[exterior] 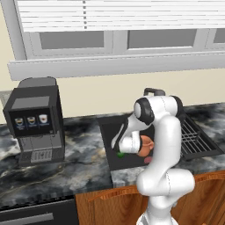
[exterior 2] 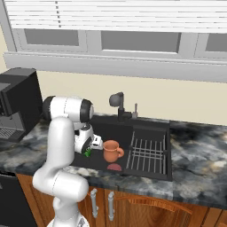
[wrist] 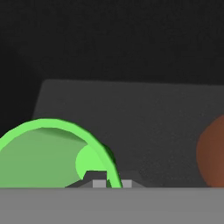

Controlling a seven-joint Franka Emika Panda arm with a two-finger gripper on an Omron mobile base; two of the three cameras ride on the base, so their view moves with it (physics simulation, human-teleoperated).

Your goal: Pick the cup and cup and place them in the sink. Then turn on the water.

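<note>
One green cup hangs low inside the sink, its rim pinched in the narrow pincer; the terracotta cup, apparently, and the faucet remain.

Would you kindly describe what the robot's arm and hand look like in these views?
The arm is built of smooth, glossy white rounded segments, with dark grey to black rings and end caps at the joints. The hand is a compact white block carrying two small dark finger tips, which appear grey in the hand view. No cables, labels or markings show on it.
</note>
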